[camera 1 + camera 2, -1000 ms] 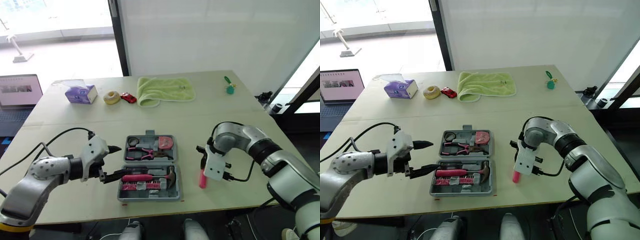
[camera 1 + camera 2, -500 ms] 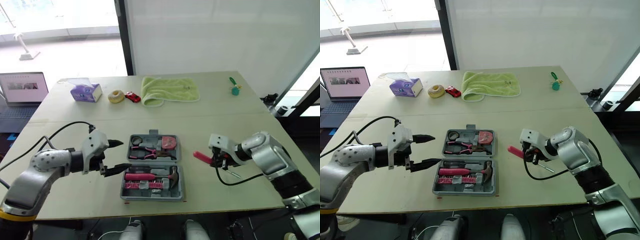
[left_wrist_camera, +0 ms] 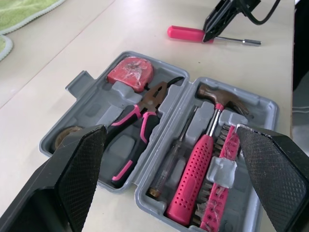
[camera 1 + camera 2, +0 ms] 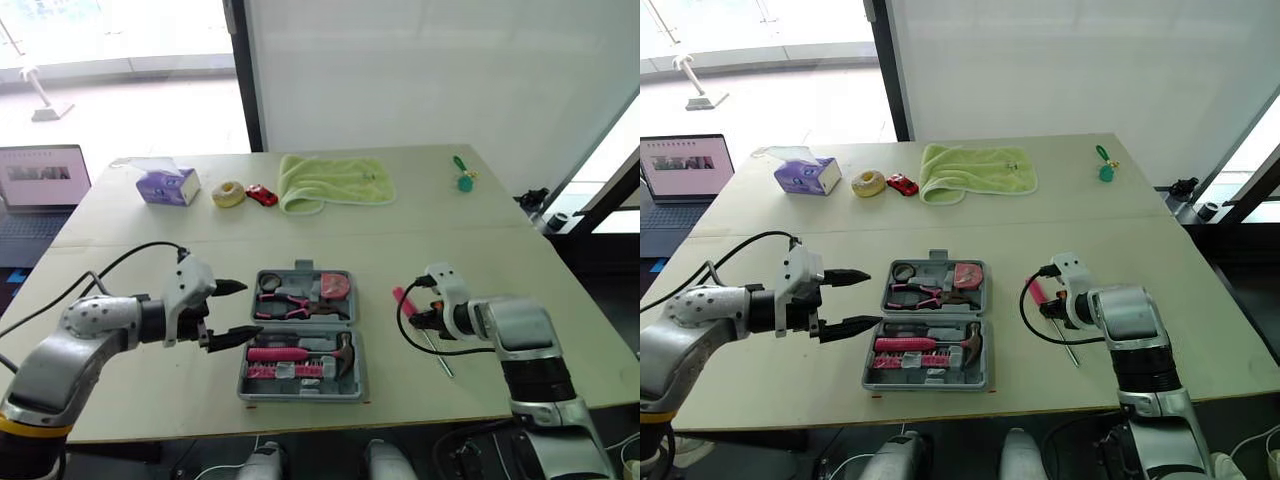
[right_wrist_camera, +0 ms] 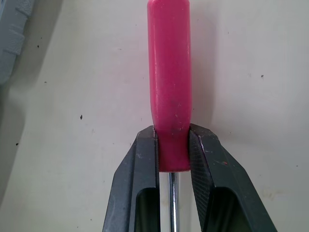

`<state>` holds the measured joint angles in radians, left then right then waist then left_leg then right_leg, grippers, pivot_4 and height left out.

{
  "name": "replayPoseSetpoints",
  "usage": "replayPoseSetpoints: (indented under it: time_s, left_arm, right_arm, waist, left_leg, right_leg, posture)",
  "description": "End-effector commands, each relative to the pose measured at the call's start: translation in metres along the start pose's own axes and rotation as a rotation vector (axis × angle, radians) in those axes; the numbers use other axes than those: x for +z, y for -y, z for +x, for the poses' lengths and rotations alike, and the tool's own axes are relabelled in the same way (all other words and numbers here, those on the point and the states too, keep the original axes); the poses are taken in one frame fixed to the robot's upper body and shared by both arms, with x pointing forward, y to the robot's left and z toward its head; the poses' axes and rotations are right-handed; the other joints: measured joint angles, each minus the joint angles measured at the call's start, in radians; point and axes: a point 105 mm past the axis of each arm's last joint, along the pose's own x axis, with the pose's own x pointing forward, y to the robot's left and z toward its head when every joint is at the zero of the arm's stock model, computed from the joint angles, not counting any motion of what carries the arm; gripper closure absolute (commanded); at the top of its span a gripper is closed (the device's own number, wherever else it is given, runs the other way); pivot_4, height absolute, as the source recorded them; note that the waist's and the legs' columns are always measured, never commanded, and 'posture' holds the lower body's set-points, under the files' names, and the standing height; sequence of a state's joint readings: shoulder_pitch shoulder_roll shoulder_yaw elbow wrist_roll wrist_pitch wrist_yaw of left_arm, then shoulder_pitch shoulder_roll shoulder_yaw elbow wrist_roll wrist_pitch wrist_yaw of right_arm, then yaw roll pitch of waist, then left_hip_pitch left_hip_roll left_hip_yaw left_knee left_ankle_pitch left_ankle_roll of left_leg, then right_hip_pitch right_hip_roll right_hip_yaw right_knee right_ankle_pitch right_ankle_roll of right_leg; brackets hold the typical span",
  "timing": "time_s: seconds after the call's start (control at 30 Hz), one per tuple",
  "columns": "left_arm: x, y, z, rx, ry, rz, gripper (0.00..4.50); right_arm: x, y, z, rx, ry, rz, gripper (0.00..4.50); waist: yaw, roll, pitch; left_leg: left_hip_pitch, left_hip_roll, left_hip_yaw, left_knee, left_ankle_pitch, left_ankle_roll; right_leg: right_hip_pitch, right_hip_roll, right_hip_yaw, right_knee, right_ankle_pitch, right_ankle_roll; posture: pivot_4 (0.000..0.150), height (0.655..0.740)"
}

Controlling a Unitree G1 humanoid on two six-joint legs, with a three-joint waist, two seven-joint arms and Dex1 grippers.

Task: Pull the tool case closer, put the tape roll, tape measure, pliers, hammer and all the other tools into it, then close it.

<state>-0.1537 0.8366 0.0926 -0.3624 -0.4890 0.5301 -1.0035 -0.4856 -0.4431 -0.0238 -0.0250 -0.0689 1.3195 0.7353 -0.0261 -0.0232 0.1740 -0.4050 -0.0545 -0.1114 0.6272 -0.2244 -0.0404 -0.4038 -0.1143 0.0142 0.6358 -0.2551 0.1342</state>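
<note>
Right gripper (image 5: pixel 172 139) pinches the pink screwdriver (image 5: pixel 167 72) by its handle.
Left gripper (image 4: pixel 245 309) is spread wide beside the open tool case (image 3: pixel 99 101).

In tool case (image 4: pixel 300 394): pliers (image 4: pixel 285 307), hammer (image 4: pixel 300 353); screwdriver (image 4: pixel 402 297) R of it; towel (image 4: pixel 335 180) well behind

From our head two eyes look down over the same desk (image 4: pixel 330 225), our left wrist camera looks between its jaws into the tool case (image 3: pixel 99 99), and our right sits close on the screwdriver (image 5: pixel 169 72) its jaws clamp.
</note>
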Motion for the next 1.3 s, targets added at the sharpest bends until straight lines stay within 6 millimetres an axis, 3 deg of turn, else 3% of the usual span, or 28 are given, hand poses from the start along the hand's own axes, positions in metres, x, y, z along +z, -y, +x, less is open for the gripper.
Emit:
replayPoseSetpoints:
  time_s: [0.03,0.07,0.2,0.27,0.3,0.43,0.53,0.67,0.97,1.07,1.27,1.3]
  left_arm:
    - [0.011,0.003,0.003,-0.016,0.036,0.034,0.0]
    - [0.011,0.004,0.004,-0.026,0.04,0.032,0.0]
    - [0.008,0.003,0.008,-0.048,0.03,0.039,0.0]
    - [0.009,0.0,0.01,-0.054,0.031,0.047,0.0]
    - [0.009,-0.002,0.011,-0.055,0.032,0.05,0.0]
    - [0.012,-0.003,0.014,-0.072,0.047,0.067,0.0]
    - [0.018,-0.002,0.015,-0.091,0.089,0.068,0.0]
    - [0.021,-0.003,0.013,-0.092,0.099,0.067,0.0]
    - [0.017,-0.004,0.009,-0.096,0.056,0.074,0.0]
    - [0.015,-0.004,0.01,-0.094,0.051,0.073,0.0]
    - [0.012,-0.005,0.01,-0.095,0.041,0.078,0.0]
    - [0.012,-0.006,0.01,-0.094,0.04,0.078,0.0]
  right_arm:
    - [-0.005,0.001,0.005,-0.006,0.011,-0.021,4.18]
    - [-0.007,0.001,0.004,-0.001,0.008,-0.019,3.16]
    - [-0.003,-0.001,-0.007,-0.005,0.045,-0.07,1.1]
    - [-0.001,-0.004,-0.014,-0.001,0.078,-0.102,0.28]
    - [0.0,-0.005,-0.016,-0.005,0.091,-0.113,0.1]
    - [0.004,-0.014,-0.025,0.008,0.208,-0.224,0.1]
    - [-0.002,-0.005,-0.026,-0.04,0.282,-0.173,0.1]
    - [-0.004,0.001,-0.018,-0.094,0.346,-0.207,0.1]
    - [-0.023,-0.003,0.008,-0.077,0.317,-0.171,0.1]
    - [-0.03,-0.003,0.014,-0.074,0.308,-0.144,0.92]
    - [-0.029,-0.004,0.009,-0.062,0.323,-0.139,3.94]
    - [-0.027,-0.004,0.006,-0.061,0.33,-0.14,4.08]
  waist:
    - [0.003,-0.004,-0.002]
    - [0.005,-0.004,-0.002]
    - [0.01,-0.001,-0.001]
    - [0.013,0.0,-0.001]
    - [0.014,0.0,-0.001]
    - [0.012,0.001,0.0]
    - [0.011,0.001,0.0]
    - [0.01,0.002,0.0]
    - [0.01,0.002,0.0]
    - [0.01,0.002,0.0]
    - [0.01,0.002,0.0]
    - [0.01,0.002,0.0]
  left_leg:
    - [0.0,0.0,0.0,0.0,0.0,0.0]
    - [0.001,0.0,0.0,0.0,0.0,0.0]
    - [0.0,-0.001,0.001,0.0,0.0,0.0]
    - [-0.001,-0.001,0.001,0.0,0.0,0.0]
    - [-0.001,-0.001,0.001,0.0,0.0,0.0]
    - [-0.002,-0.001,0.001,0.0,0.0,0.0]
    - [-0.002,-0.001,0.001,0.0,0.0,0.0]
    - [-0.002,-0.001,0.001,0.0,0.0,0.0]
    - [-0.002,-0.001,0.001,0.0,0.0,0.0]
    - [-0.002,-0.001,0.001,0.0,0.0,0.0]
    - [-0.001,-0.001,0.001,0.0,0.0,0.0]
    - [-0.001,-0.001,0.001,0.0,0.0,0.0]
  right_leg:
    - [0.001,0.0,0.0,0.0,0.0,0.0]
    - [0.002,0.0,0.0,-0.001,0.0,0.0]
    - [0.001,-0.001,0.0,-0.001,0.0,-0.001]
    - [0.0,-0.001,0.0,-0.001,0.0,-0.001]
    - [0.0,-0.001,0.0,-0.001,0.0,-0.001]
    - [-0.001,-0.001,0.0,-0.001,0.0,0.0]
    - [-0.001,-0.001,0.0,-0.001,0.0,0.0]
    - [-0.001,-0.001,0.0,-0.001,0.0,0.0]
    - [-0.001,-0.001,0.0,-0.001,0.0,0.0]
    - [-0.001,-0.001,0.0,-0.001,0.0,0.0]
    - [-0.001,-0.001,0.0,-0.001,0.0,0.0]
    - [-0.001,-0.001,0.0,-0.001,0.0,0.0]
  posture:
    - [0.15,0.74]
    - [0.15,0.74]
    - [0.15,0.74]
    - [0.15,0.74]
    - [0.15,0.74]
    - [0.15,0.74]
    - [0.15,0.74]
    - [0.15,0.74]
    - [0.15,0.74]
    - [0.15,0.74]
    - [0.15,0.74]
    - [0.15,0.74]
